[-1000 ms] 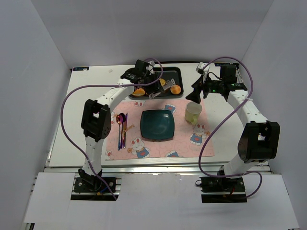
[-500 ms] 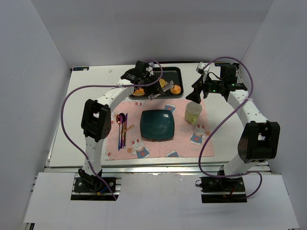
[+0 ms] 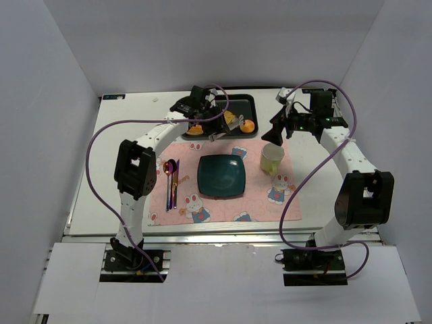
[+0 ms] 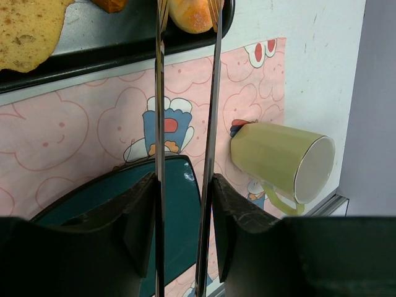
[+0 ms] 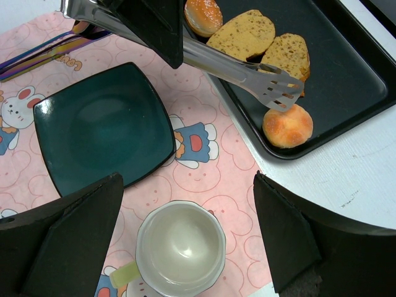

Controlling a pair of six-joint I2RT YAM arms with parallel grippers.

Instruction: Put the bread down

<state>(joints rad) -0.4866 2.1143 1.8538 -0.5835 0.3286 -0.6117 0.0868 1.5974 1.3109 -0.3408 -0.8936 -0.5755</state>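
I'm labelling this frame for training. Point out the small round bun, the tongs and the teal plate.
small round bun (image 5: pixel 288 125): right wrist view, middle of its top.
tongs (image 5: pixel 235 68): right wrist view, on the metal arm.
teal plate (image 5: pixel 93 133): right wrist view, bare centre.

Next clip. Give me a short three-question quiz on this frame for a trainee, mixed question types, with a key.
1. True or false: the bread already lies on the teal plate.
2. Which one holds the tongs? A) the left tool B) the right tool
3. Short answer: what is inside the mug?

Key
1. False. It lies in the black tray, and the plate is bare.
2. A. The right tool is open, with nothing in it.
3. Nothing.
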